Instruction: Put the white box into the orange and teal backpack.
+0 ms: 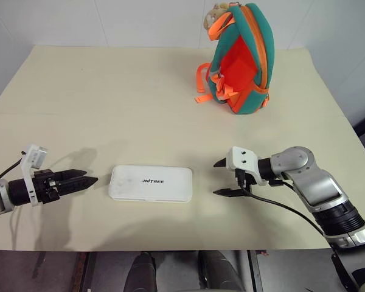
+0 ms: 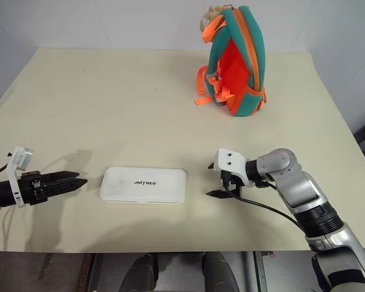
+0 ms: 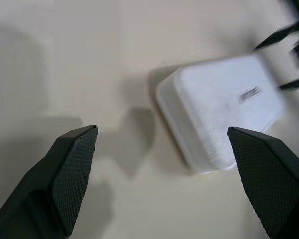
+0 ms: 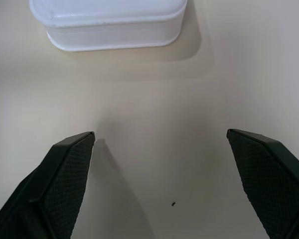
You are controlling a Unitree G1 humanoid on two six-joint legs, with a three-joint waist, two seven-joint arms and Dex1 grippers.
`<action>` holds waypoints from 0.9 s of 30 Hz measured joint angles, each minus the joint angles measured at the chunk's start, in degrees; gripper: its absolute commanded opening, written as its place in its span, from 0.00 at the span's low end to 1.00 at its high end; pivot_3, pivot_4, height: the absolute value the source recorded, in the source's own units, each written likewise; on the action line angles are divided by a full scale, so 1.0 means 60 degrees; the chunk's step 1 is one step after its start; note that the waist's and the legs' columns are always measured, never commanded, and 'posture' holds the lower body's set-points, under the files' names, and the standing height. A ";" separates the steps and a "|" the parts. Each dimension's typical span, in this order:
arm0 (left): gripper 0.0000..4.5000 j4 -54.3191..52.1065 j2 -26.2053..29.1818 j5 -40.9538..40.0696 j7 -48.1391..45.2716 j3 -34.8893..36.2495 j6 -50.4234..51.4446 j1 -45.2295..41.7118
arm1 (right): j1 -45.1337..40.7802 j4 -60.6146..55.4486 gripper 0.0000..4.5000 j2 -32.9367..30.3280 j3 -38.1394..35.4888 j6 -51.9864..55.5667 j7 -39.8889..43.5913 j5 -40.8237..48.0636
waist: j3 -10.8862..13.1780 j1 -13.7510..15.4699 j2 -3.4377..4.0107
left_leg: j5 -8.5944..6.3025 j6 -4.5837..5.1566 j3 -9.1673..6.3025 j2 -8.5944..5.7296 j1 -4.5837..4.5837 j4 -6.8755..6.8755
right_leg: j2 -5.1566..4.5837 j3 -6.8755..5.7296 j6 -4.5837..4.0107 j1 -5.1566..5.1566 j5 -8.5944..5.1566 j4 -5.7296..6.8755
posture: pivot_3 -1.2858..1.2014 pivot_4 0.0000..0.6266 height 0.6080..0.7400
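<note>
White box (image 1: 151,183) lies flat on the near part of the table (image 1: 109,97), lettering up, between both grippers and touching neither. Left gripper (image 1: 84,178) and right gripper (image 1: 222,177) point at its short ends, fingers spread wide, holding nothing. Orange and teal backpack (image 1: 240,58) stands upright at the far edge.
</note>
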 measured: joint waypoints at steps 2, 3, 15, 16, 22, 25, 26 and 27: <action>1.00 0.0610 -0.0236 -0.0457 -0.0187 0.0138 0.0336 -0.0399 | 0.0019 -0.0009 1.00 0.0040 0.0000 -0.0001 -0.0025 0.0028 | 0.0000 0.0002 -0.0002 | 0.0000 0.0000 -0.0002 0.0000 0.0000 0.0004 | 0.0000 -0.0003 0.0000 0.0001 0.0000 0.0003 | 0.52 0.24 1.00; 1.00 0.0883 -0.0289 -0.0585 -0.0267 0.0144 0.0485 -0.0505 | 0.0031 -0.0011 1.00 0.0040 0.0000 -0.0001 -0.0028 0.0041 | 0.0000 0.0002 -0.0001 | 0.0000 0.0000 -0.0001 0.0000 0.0000 0.0004 | 0.0000 -0.0002 0.0000 0.0001 0.0000 0.0003 | 0.52 0.24 1.00; 1.00 0.2535 -0.0383 -0.0477 -0.0960 -0.1169 0.0808 -0.1093 | 0.0393 -0.0181 1.00 0.0223 0.0034 -0.0184 -0.0282 0.0011 | -0.0001 0.0007 -0.0002 | 0.0002 -0.0004 -0.0003 0.0000 0.0001 0.0007 | 0.0002 -0.0005 0.0001 0.0001 -0.0002 0.0011 | 0.52 0.24 1.00; 1.00 0.2655 -0.0382 -0.0438 -0.1032 -0.1267 0.0848 -0.1222 | 0.0390 -0.0242 1.00 0.0305 0.0085 -0.0185 -0.0364 -0.0025 | -0.0001 0.0007 -0.0002 | 0.0003 -0.0004 -0.0003 0.0000 0.0002 0.0007 | 0.0001 -0.0005 0.0001 0.0001 -0.0002 0.0012 | 0.52 0.24 1.00; 1.00 0.3168 -0.0384 -0.0127 -0.1361 -0.1871 0.0829 -0.1915 | 0.0251 -0.0263 1.00 0.0858 0.0285 -0.0171 -0.0755 -0.0242 | -0.0001 0.0011 -0.0001 | 0.0004 -0.0007 -0.0005 0.0000 0.0002 0.0010 | 0.0001 -0.0007 0.0001 0.0004 -0.0001 0.0015 | 0.52 0.24 1.00; 1.00 0.3471 -0.0417 0.0037 -0.1559 -0.2149 0.0783 -0.2244 | 0.0140 -0.0261 1.00 0.0982 0.0405 -0.0170 -0.0837 -0.0323 | -0.0001 0.0015 -0.0001 | 0.0006 -0.0009 -0.0006 -0.0001 0.0003 0.0012 | 0.0001 -0.0008 0.0002 0.0004 -0.0001 0.0017 | 0.52 0.24 1.00; 1.00 0.3504 -0.0451 0.0094 -0.1614 -0.2260 0.0758 -0.2364 | 0.0115 -0.0264 1.00 0.1000 0.0450 -0.0170 -0.0859 -0.0368 | -0.0002 0.0022 -0.0001 | 0.0006 -0.0009 -0.0006 -0.0001 0.0003 0.0015 | 0.0001 -0.0009 0.0002 0.0004 -0.0001 0.0020 | 0.52 0.24 1.00; 1.00 0.3515 -0.0461 0.0141 -0.1664 -0.2326 0.0743 -0.2414 | 0.0105 -0.0274 1.00 0.1019 0.0467 -0.0172 -0.0863 -0.0393 | -0.0001 0.0036 -0.0002 | 0.0006 -0.0010 -0.0007 -0.0001 0.0002 0.0016 | 0.0001 -0.0010 0.0002 0.0005 -0.0001 0.0019 | 0.52 0.24 1.00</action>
